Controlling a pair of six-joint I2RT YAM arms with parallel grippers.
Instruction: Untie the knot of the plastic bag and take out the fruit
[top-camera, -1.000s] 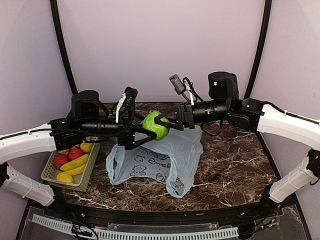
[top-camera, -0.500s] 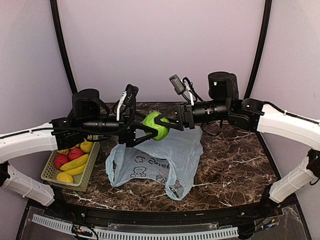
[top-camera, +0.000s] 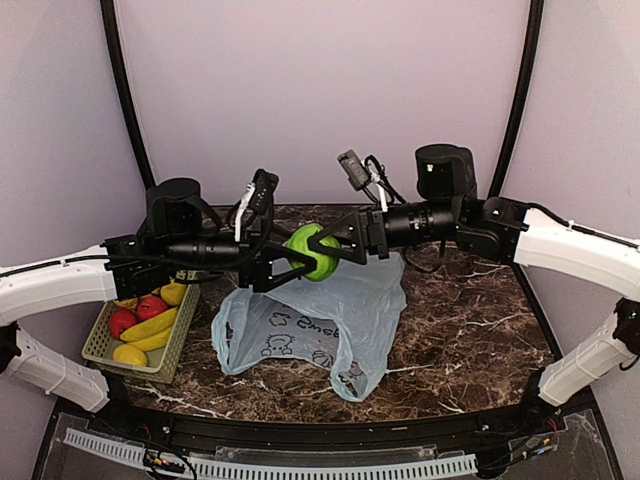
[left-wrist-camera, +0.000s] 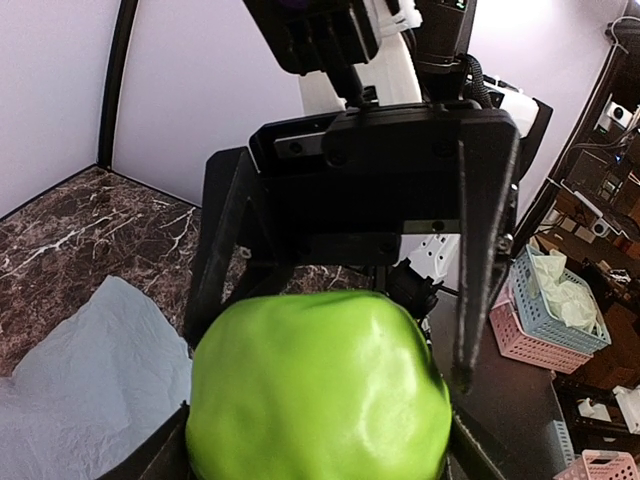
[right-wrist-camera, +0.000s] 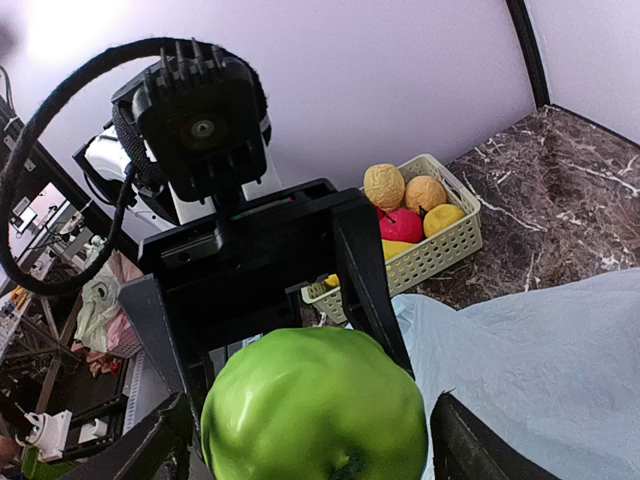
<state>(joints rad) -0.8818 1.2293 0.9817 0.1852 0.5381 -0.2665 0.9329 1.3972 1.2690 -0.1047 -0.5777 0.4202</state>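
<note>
Left pincer (top-camera: 298, 262) is clamped on the green fruit (top-camera: 312, 252). Right pincer (top-camera: 328, 250) faces it, jaws apart around the fruit. The plastic bag (top-camera: 330, 320) lies on the counter (top-camera: 470, 320) beneath both; its dark print (top-camera: 300, 328) is illegible.

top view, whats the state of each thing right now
green fruit: lifted in mid-air
left gripper: shut on the green fruit
right gripper: open, jaws around the fruit
plastic bag: lying slack on the table
basket: holding bananas and apples

Marble table (top-camera: 470, 322), plastic bag (top-camera: 330, 312), fruit basket (top-camera: 172, 352)
</note>
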